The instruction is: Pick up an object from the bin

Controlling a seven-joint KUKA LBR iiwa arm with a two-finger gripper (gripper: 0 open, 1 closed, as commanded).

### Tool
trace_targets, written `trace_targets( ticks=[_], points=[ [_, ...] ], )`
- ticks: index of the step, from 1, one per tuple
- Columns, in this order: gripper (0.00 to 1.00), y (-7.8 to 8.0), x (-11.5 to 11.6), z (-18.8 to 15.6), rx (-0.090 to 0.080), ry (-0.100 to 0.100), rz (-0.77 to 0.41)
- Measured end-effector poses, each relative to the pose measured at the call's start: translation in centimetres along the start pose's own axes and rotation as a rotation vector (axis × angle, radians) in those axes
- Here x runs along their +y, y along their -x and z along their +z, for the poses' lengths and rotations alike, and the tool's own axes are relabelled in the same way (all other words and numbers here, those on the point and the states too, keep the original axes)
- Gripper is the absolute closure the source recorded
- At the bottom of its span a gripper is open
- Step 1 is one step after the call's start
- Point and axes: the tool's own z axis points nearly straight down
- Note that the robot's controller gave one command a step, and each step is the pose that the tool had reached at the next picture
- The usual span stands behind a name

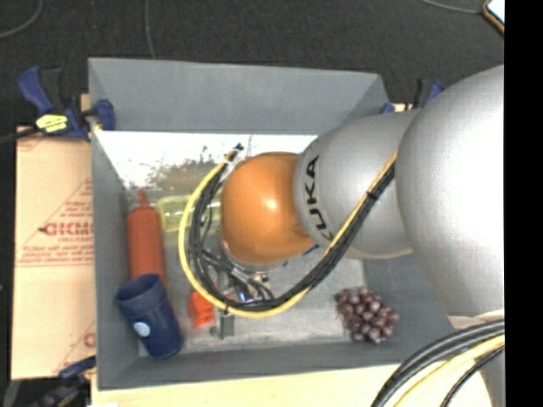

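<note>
The KUKA gripper [224, 319] hangs low at the bin's [254, 100] seven o'clock, just beside a small orange object [200, 309], the nearest candidate (claw released or clenched: cannot tell). A blue cup [149, 315] lies at its nine o'clock, a red squeeze bottle [145, 242] at ten, purple grapes [366, 314] well apart at three. Judged the approach step; next, close squarely on one piece and lift.

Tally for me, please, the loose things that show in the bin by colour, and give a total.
Red-orange: 2, a tall bottle and a small piece
Blue: 1, a cup
Purple: 1, a bunch of grapes
Yellow-green: 1, a pale item partly behind the cables
Total: 5 in view; the arm covers the bin's middle and may hide more.
</note>
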Motion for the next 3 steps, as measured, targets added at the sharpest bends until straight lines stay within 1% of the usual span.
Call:
trace_targets(
  ticks=[1,2,3],
  points=[
    [0.00,0.0,-1.1,3.6,0.010,-0.001,-0.092],
    [0.00,0.4,-2.2,4.4,0.000,0.000,-0.090],
    [1.00,0.3,-1.5,3.9,0.002,0.001,-0.089]
  ],
)
